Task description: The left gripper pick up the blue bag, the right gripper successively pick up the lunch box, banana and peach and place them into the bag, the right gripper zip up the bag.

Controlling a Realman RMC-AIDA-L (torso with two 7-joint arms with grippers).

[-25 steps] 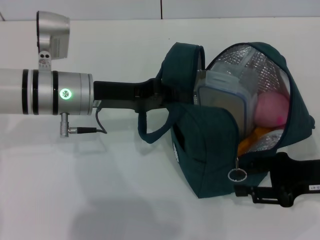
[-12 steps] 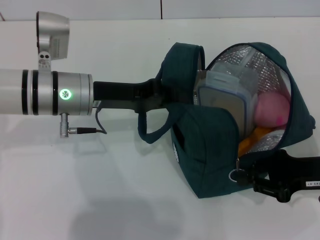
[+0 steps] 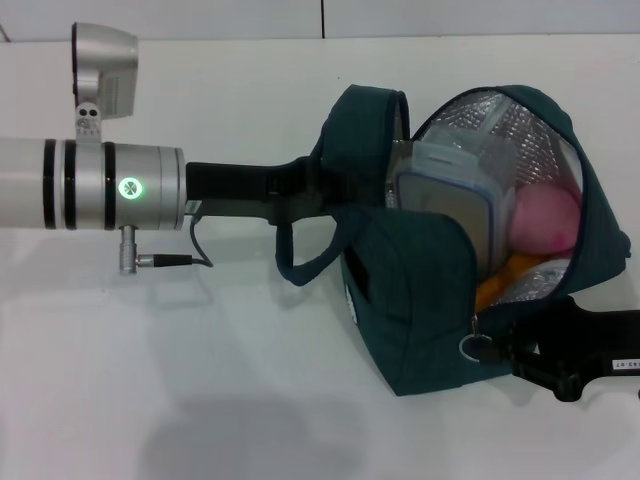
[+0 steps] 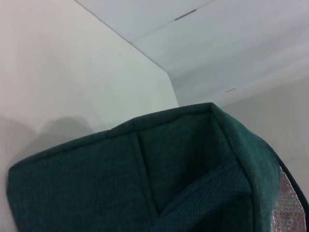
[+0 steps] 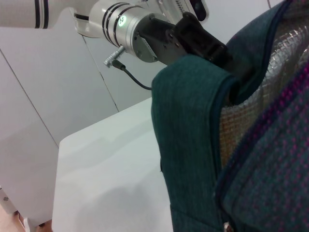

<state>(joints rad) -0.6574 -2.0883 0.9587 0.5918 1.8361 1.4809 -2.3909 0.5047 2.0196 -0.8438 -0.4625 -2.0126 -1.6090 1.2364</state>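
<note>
On your left, the left gripper [image 3: 315, 190] reaches in at the blue bag [image 3: 410, 300] and has the near handle or rim pinched — the bag sits propped open on the white surface [image 3: 200, 380], though its fingers are buried in fabric, so you cannot tell how far they are closed. Moving right, the silver-lined mouth gapes, and inside you can see the lunch box [image 3: 450, 195] standing on edge, the peach [image 3: 545, 220] beside it and a sliver of the banana [image 3: 500, 285] beneath. All three look packed, so the step in hand is the zipping. At the lower right, the right gripper [image 3: 500, 350] sits at the zipper ring [image 3: 474, 347], touching or nearly touching it; whether the fingers have closed on it is not clear from here. Your next move, as I judge it — confirm a firm pinch on the ring, then draw it along the zipper track while the left arm keeps the bag taut.
</note>
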